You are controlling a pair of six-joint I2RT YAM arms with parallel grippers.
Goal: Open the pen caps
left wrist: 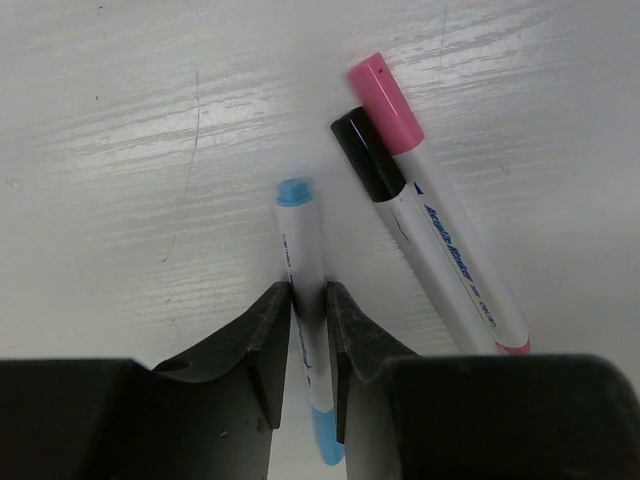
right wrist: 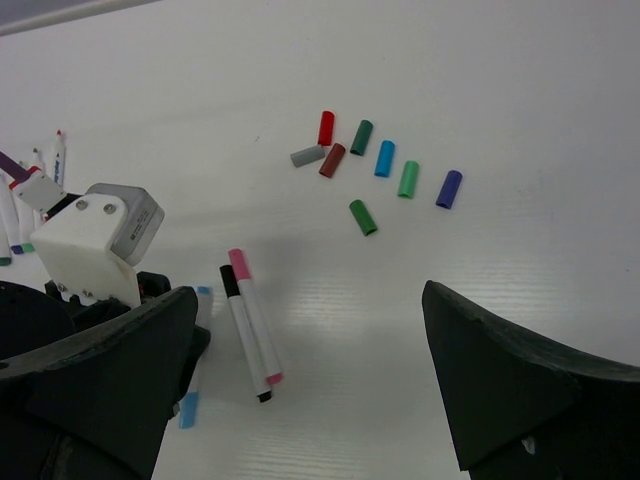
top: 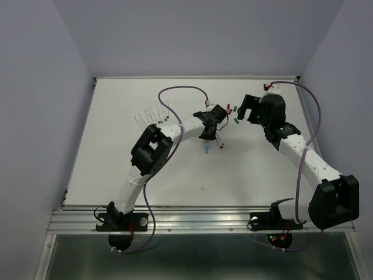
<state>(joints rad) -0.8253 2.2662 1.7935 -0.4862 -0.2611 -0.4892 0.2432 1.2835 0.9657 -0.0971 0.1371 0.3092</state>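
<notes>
Hidden, cropped or too small, by view
Left wrist: light-blue pen (left wrist: 300, 240) has its barrel sides and part of its lower end covered by the left jaws, black pen (left wrist: 395, 205) loses its lower end behind them; right wrist: pens (right wrist: 10, 215) cropped at left edge; top: caps (top: 232, 115) small, though red and green show

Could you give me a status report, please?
Left gripper shut on white blue-capped pen. Right gripper open, empty. Pink-capped pen, black-capped pen close beside.

Eight loose caps (right wrist: 385, 158), three capped pens (right wrist: 255, 318)
</notes>
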